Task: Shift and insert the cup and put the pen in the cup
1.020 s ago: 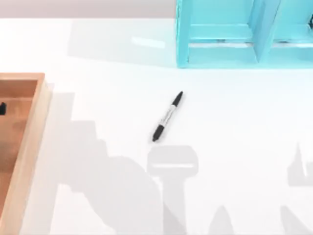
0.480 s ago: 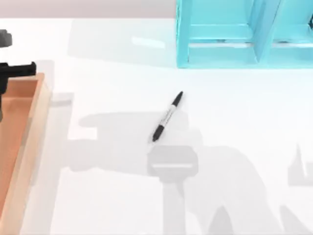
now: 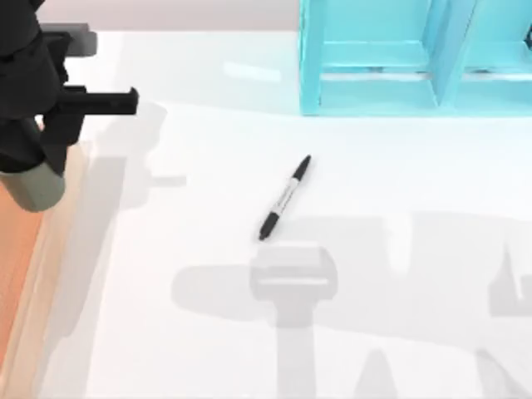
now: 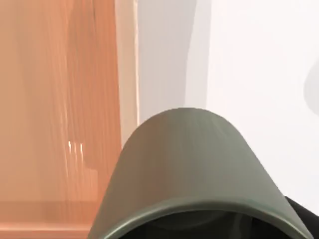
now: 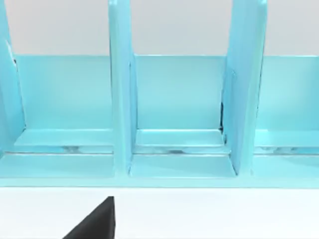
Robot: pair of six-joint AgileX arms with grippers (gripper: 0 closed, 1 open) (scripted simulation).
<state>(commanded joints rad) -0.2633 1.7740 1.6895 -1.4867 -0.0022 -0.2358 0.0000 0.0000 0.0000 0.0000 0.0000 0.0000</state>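
Two task items are recorded. Item one, the cup (image 3: 35,187): a plain, handleless, dark olive-grey cylinder with a smooth matte wall, carried clamped in the left gripper (image 3: 37,154) above the edge of the wooden tray (image 3: 17,274) at the table's left side; it is judged to be lifted clear for shifting toward the middle. In the left wrist view the cup (image 4: 187,164) is seen hanging over the tray's pale-grained rim (image 4: 125,74). Item two, the pen (image 3: 284,198): a slim marker with black ends and a grey-white printed barrel, laid diagonally on the glossy white table (image 3: 416,183), well apart from the cup. A turquoise partitioned organizer (image 3: 407,58) is set at the far edge. The right arm is faced toward this organizer (image 5: 174,109); whether its fingers are apart or together cannot be told.
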